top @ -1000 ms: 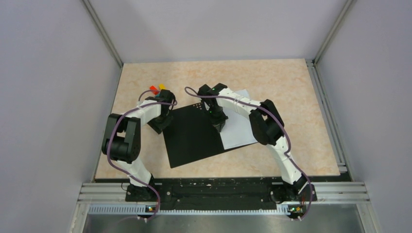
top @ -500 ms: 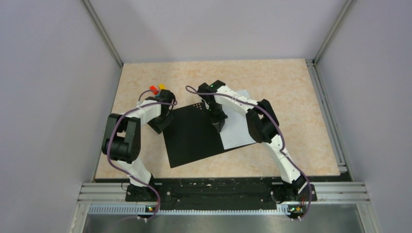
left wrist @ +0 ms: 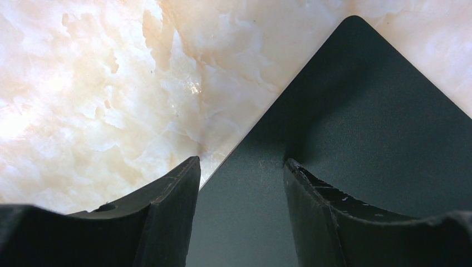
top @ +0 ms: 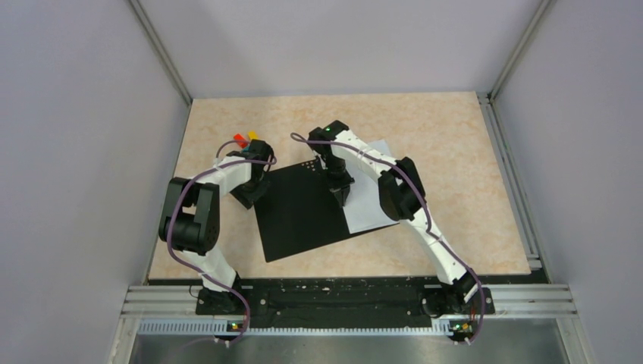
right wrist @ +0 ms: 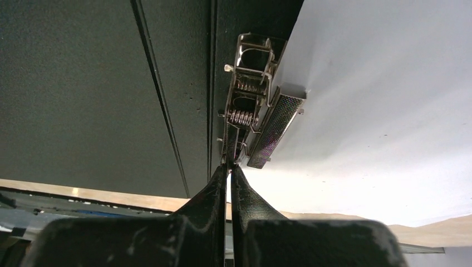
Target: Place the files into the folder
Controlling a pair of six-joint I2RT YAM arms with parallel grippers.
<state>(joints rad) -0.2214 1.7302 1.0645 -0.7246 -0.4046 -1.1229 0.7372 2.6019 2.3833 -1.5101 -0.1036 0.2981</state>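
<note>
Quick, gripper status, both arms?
Left gripper: open, straddling the folder edge, holding nothing.
Right gripper: closed on the folder's metal clip.

R arm across folder; far table side free

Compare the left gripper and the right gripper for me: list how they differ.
The left gripper is open; the right gripper is shut on the metal clip. The left gripper straddles the folder edge near a corner, one finger over the table; the right gripper sits at the spine, beside the white paper. Both work on the open folder.
</note>
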